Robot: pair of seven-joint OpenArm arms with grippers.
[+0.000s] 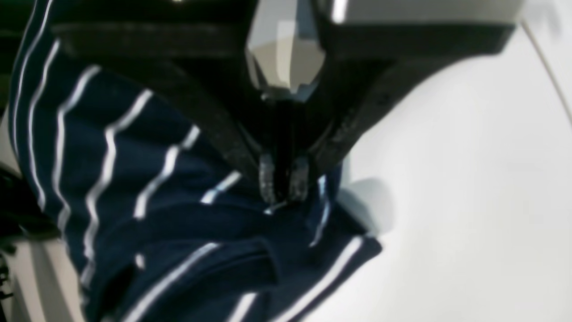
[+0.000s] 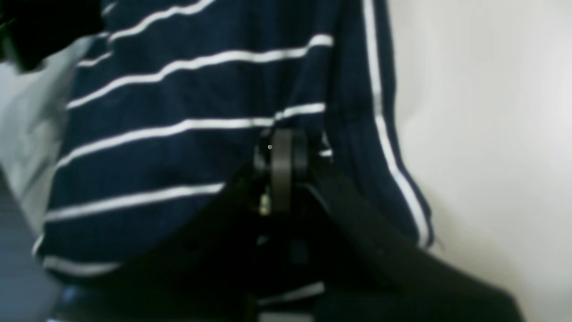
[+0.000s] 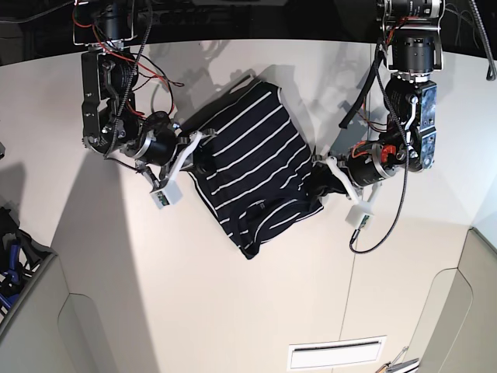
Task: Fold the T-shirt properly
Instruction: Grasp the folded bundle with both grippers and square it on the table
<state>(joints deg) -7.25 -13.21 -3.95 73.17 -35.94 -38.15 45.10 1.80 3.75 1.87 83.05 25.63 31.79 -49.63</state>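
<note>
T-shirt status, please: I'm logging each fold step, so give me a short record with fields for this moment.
garment: T-shirt, navy with white stripes, bunched and slanted on the white table
left pincer: shut on the T-shirt's edge
right pincer: shut on the T-shirt's opposite edge
fold state: partly gathered, not yet a neat fold

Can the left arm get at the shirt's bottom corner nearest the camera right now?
Probably not yet: the left gripper is shut on the T-shirt edge. The table around that corner looks free once it lets go.
</note>
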